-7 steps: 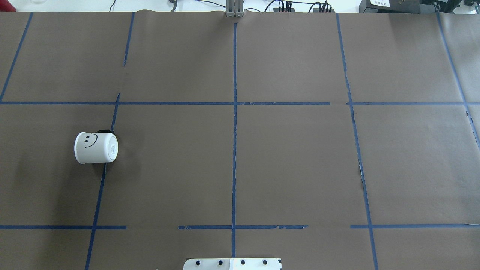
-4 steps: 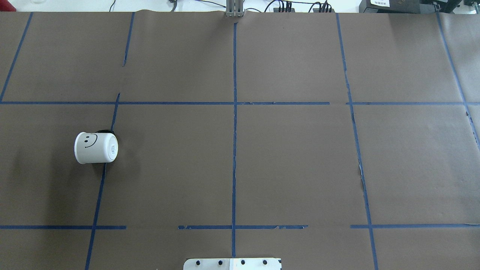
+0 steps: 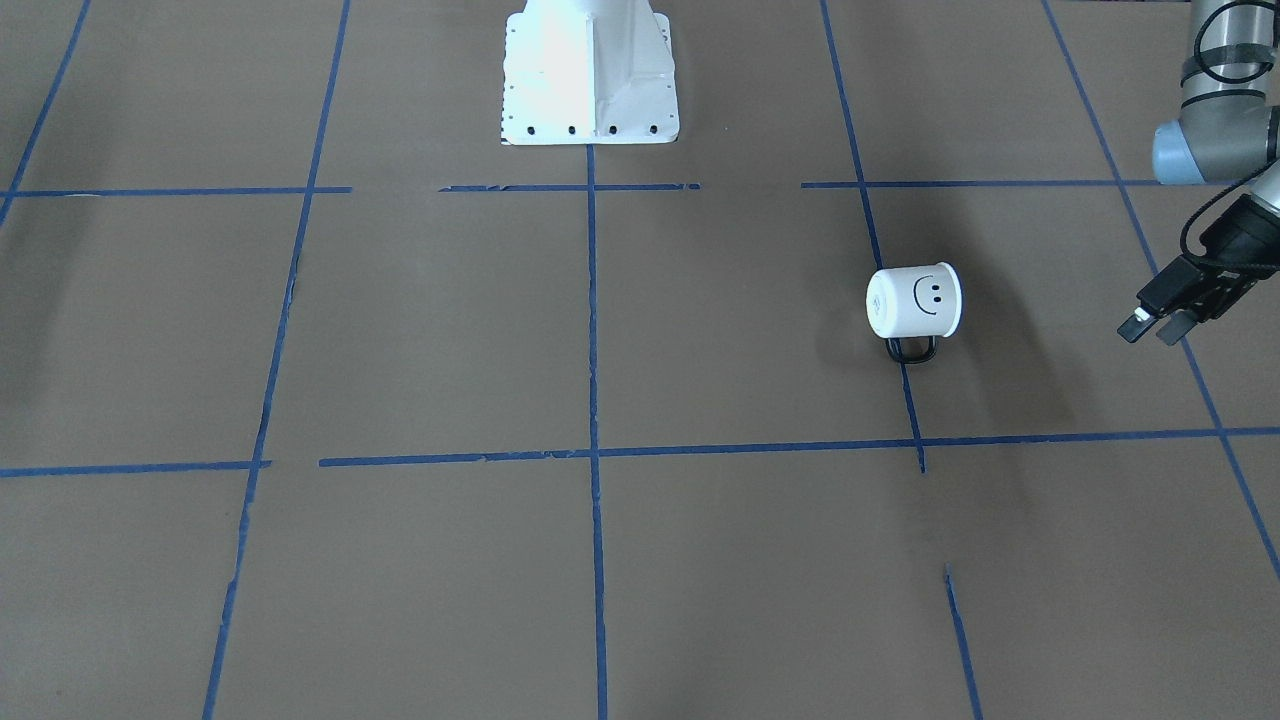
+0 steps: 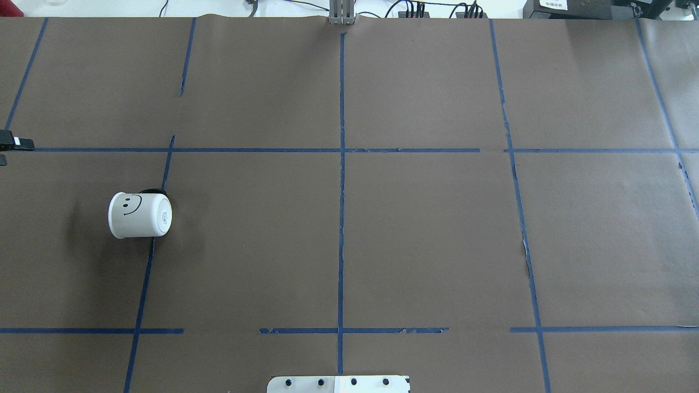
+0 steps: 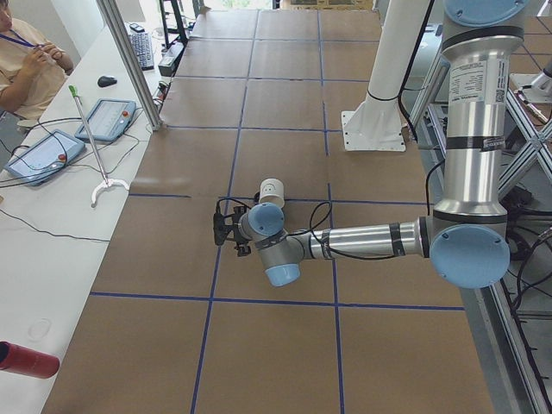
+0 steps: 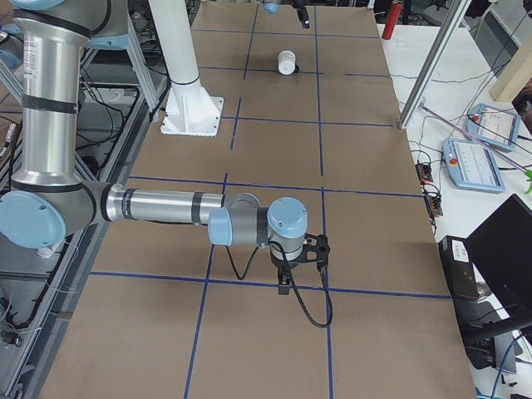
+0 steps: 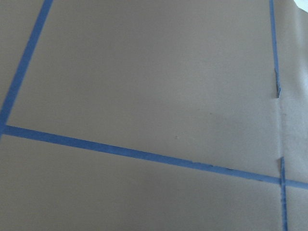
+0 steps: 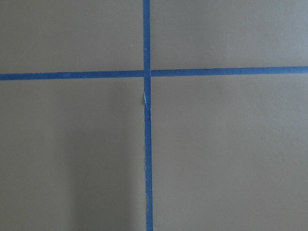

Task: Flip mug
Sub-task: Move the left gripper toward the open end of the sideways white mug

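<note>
the small white cylindrical mug with a black smiley face (image 3: 913, 300) lies on its side on the brown paper-covered desk (image 3: 640, 330). its thin black loop handle (image 3: 911, 350) sticks out low by the paper. expect it to be light, rigid, smooth and ready to roll. pinch the rim wall rather than the thin loop. your left hand (image 3: 1152, 328) hovers released, with the mug well off to its right, base turned away. your right hand hovers open and empty.
</note>
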`<action>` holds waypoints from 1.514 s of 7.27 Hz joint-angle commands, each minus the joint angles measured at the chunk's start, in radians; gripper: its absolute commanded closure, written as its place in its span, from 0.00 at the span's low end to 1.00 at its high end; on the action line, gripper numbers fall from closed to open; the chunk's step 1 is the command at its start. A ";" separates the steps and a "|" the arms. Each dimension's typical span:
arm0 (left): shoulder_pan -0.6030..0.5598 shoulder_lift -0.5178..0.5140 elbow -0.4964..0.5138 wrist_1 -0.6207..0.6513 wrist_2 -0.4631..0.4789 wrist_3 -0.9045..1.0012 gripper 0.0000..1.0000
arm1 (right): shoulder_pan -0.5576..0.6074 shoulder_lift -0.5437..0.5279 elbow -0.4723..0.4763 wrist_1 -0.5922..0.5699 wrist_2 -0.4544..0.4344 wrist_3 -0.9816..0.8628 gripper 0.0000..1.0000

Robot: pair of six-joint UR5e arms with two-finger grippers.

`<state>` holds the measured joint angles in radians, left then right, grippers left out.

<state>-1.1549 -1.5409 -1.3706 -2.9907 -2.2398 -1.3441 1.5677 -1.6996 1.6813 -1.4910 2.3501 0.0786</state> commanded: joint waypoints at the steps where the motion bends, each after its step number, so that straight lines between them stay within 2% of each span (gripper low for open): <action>1: 0.027 -0.004 0.059 -0.250 0.009 -0.221 0.00 | 0.000 0.000 0.000 0.000 0.000 0.001 0.00; 2: 0.052 -0.011 0.059 -0.287 0.022 -0.304 0.00 | 0.000 0.000 0.000 0.000 0.000 0.000 0.00; 4: 0.188 -0.013 0.064 -0.428 0.226 -0.476 0.00 | 0.000 0.000 0.000 0.000 0.000 0.000 0.00; 5: 0.211 -0.013 0.064 -0.491 0.250 -0.521 0.00 | 0.000 0.000 0.000 0.000 0.000 0.000 0.00; 6: 0.260 -0.013 0.065 -0.578 0.335 -0.580 0.00 | 0.000 0.000 0.000 0.000 0.000 0.001 0.00; 7: 0.347 -0.027 0.070 -0.597 0.439 -0.607 0.00 | 0.000 0.000 0.000 0.000 0.000 0.000 0.00; 8: 0.383 -0.028 0.094 -0.614 0.486 -0.606 0.03 | 0.000 0.000 0.000 0.000 0.000 0.000 0.00; 10: 0.391 -0.028 0.132 -0.626 0.482 -0.593 0.05 | 0.000 0.000 0.000 0.000 0.000 0.000 0.00; 11: 0.417 -0.037 0.152 -0.695 0.480 -0.604 0.05 | 0.000 0.000 0.000 0.000 0.000 0.000 0.00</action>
<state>-0.7622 -1.5712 -1.2466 -3.6279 -1.7610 -1.9423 1.5677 -1.6997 1.6813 -1.4910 2.3501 0.0782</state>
